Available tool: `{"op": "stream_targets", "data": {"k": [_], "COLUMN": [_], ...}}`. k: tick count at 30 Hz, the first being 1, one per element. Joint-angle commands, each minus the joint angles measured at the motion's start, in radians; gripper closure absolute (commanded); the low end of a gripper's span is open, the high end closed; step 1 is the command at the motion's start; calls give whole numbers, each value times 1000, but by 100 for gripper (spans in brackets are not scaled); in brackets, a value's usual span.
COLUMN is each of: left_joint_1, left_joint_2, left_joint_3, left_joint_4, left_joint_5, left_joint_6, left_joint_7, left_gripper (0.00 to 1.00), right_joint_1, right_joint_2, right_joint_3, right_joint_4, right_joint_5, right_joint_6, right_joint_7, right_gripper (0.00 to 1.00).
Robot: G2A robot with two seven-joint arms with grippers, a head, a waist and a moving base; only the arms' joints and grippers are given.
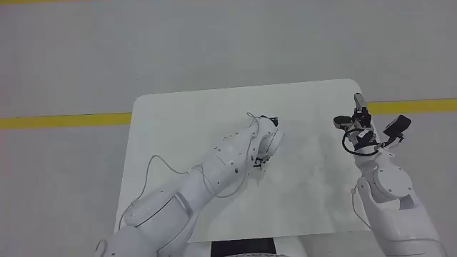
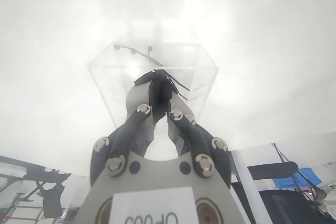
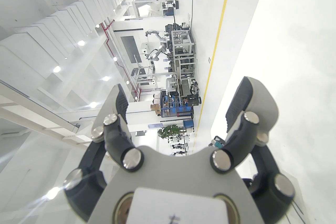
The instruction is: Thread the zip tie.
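Left gripper [image 2: 159,88] pinched tight on the black zip tie [image 2: 180,85], tails sticking out past the tips, just over a clear box [image 2: 207,70] at mid table [image 1: 178,121]. Thin black strand [image 2: 134,51] along the box's far rim. Right gripper [image 3: 181,104] spread wide, holding nothing, at the table's right edge, well apart from the tie

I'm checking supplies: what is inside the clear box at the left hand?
Thin black zip ties show in the clear box, some pinched in the shut left hand. The hand covers the box's middle.
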Motion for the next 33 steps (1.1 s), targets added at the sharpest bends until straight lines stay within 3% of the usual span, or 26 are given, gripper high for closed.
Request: {"op": "stream_targets", "data": {"k": [1,4,15,25,33], "left_joint_1": [-1,2,6,-25,-58], "left_joint_2": [4,12,40,68,103], "left_joint_3": [-6,-12,-5,43,64], "left_joint_4": [-20,-48,-99,-114,-150], "left_joint_5": [7,12,-7,-75,-128], "left_joint_6": [0,-2,0,0,0], "left_joint_7": [-20,-61,-61,-61,-61], "left_gripper": [100,100,100,100,100], "right_joint_1": [0,0,0,0,0], "right_joint_2": [0,0,0,0,0], "right_joint_3": [0,0,0,0,0], "right_joint_4": [0,0,0,0,0], "right_joint_5": [0,0,0,0,0], "right_joint_6": [0,0,0,0,0], "right_joint_7": [0,0,0,0,0], "right_gripper": [0,0,0,0,0]}}
